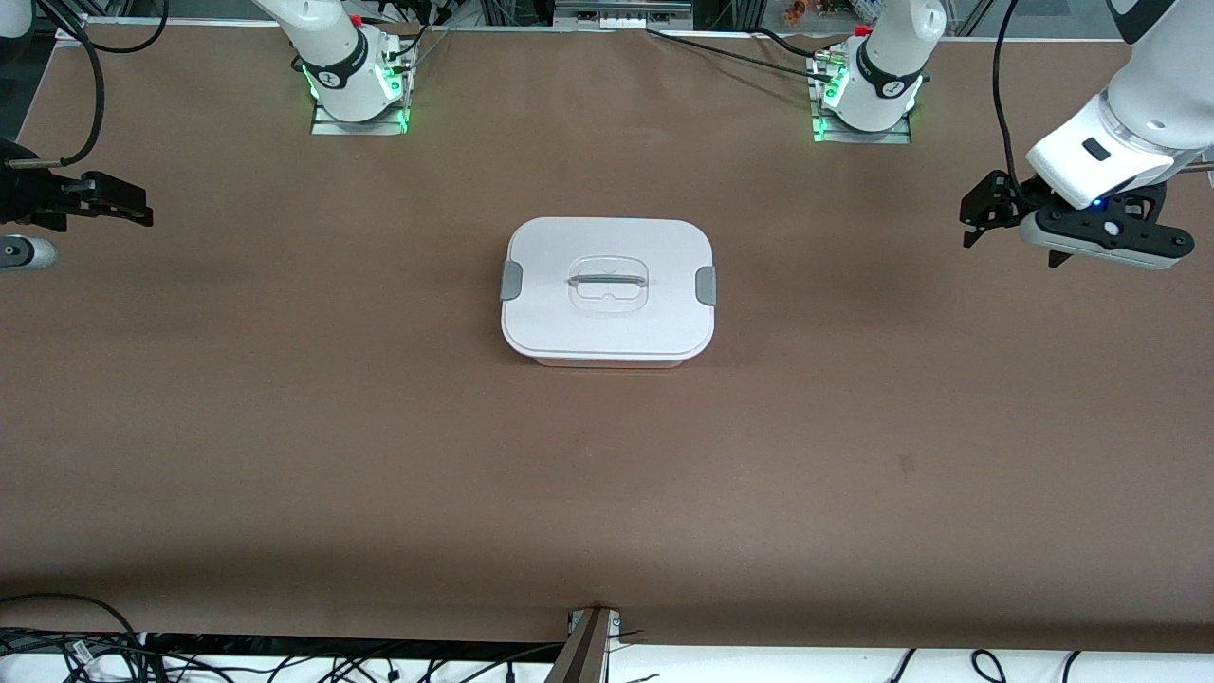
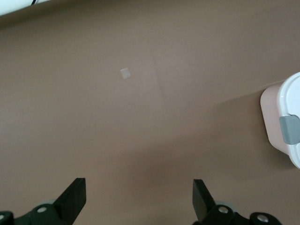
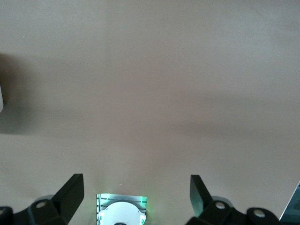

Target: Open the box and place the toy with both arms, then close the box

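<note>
The box [image 1: 607, 289] stands closed in the middle of the table, its white lid on, a grey clip [image 1: 511, 281] at each end and the clear handle [image 1: 608, 281] on top. The toy is out of view. My left gripper [image 1: 982, 213] hovers open and empty over the table toward the left arm's end, well apart from the box. In the left wrist view its fingers [image 2: 75, 194] stand wide apart and the box's end [image 2: 287, 123] shows at the edge. My right gripper [image 1: 128, 201] hovers open and empty over the right arm's end; its fingers [image 3: 71, 192] are spread.
The brown table [image 1: 379, 427] surrounds the box. The arm bases [image 1: 356, 81] stand along the table's back edge; one also shows in the right wrist view [image 3: 122, 213]. Cables [image 1: 76, 655] lie past the edge nearest the front camera. A small pale patch [image 2: 125, 73] marks the table.
</note>
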Controlling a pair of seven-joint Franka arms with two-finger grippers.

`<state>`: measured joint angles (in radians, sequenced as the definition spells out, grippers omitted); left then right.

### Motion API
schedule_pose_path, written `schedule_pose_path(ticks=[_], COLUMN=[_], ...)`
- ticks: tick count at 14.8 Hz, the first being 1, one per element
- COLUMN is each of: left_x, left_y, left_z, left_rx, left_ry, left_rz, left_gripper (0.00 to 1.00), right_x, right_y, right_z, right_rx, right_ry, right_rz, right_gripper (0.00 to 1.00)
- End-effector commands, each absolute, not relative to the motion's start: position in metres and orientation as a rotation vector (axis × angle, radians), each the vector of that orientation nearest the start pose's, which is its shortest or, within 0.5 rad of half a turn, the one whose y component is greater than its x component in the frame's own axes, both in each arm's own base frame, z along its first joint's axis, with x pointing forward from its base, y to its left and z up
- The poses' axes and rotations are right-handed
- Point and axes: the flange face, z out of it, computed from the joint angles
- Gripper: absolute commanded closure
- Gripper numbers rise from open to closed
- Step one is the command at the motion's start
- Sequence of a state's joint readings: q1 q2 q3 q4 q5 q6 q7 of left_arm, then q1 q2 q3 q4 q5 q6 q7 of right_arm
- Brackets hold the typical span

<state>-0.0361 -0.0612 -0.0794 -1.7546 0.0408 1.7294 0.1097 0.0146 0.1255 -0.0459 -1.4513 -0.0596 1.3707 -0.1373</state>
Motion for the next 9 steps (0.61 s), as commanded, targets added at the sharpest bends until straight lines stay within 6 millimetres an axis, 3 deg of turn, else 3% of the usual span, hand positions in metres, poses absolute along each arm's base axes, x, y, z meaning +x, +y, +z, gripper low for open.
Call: schedule_pose_path(ticks=[1,9], left_x=[0.5442,0.5501], left_y=[-0.0491,-0.0458], left_z=[0.5844,0.5810], left_rx=[-3.094,-3.099], left_ry=[0.239,0.224], left_rz=[-0.056,-0.049], left_gripper=[0.00,0.00], right_x=[0.5733,0.5733], right_y=[-0.0236,-0.0234], right_z=[0.5981,0.5981], right_rx=[-3.154,-3.152], right_ry=[-0.169,-0.172], right_rz=[0.319,0.319], right_gripper=[0.00,0.00])
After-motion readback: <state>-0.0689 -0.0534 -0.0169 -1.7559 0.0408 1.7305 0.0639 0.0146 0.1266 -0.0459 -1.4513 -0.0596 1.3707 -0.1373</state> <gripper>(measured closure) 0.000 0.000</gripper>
